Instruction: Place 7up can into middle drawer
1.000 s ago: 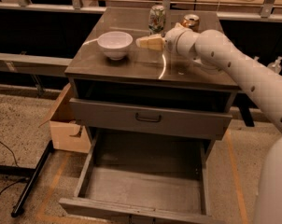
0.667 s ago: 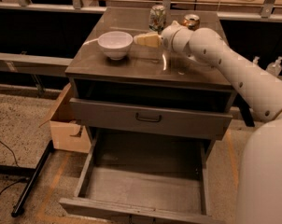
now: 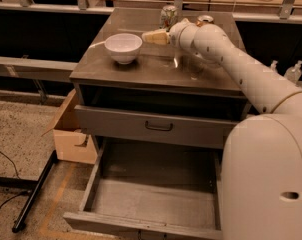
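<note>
The 7up can [image 3: 168, 17], green-and-white with a silver top, stands upright at the back of the cabinet top [image 3: 156, 71]. My gripper [image 3: 154, 37] hovers just in front of the can and slightly left of it, pointing left toward the white bowl [image 3: 123, 47], and holds nothing that I can see. The middle drawer [image 3: 151, 204] is pulled out below, with its flat grey floor bare. My arm reaches in from the lower right across the cabinet top.
A copper-orange can [image 3: 205, 19] stands behind my wrist, partly hidden. A shut drawer front with a dark bar handle [image 3: 158, 126] sits above the open drawer. A cardboard box [image 3: 71, 134] and a black stand leg [image 3: 33, 194] are on the floor at the left.
My gripper has moved a little left and back, closer to the 7up can. My arm's base fills more of the lower right. The can and bowl have not moved.
</note>
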### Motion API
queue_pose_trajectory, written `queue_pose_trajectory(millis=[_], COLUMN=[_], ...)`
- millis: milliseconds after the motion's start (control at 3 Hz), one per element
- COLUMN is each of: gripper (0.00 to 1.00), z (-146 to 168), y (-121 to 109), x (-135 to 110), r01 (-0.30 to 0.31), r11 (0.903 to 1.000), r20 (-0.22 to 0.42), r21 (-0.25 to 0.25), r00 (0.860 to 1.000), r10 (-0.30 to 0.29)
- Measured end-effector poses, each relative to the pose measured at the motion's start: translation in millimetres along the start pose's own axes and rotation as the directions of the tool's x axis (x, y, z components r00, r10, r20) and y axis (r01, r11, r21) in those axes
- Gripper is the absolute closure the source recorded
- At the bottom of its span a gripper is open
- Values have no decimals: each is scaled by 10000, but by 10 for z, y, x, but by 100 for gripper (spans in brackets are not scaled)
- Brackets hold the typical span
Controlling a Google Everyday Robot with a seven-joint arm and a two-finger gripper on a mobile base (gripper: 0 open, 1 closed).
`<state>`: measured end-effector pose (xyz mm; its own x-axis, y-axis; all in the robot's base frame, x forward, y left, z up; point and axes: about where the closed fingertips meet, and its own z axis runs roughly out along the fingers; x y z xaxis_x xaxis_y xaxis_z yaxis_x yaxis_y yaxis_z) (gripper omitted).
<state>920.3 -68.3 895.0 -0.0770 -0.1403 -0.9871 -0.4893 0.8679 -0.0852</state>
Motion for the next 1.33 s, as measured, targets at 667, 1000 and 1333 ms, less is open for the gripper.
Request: queue_pose_trajectory(millis=[667,1000,1333], gripper=[0,10,28], z=[344,553,707], y=[-215,-248,-274], x=[135,150,116], r01=[-126,-107,-57], r11=[9968,9944,9915], r20=[-247,-123,94], r21=[789,1049,1303], r00=[9996,9999,9999], r10=[146,120,45])
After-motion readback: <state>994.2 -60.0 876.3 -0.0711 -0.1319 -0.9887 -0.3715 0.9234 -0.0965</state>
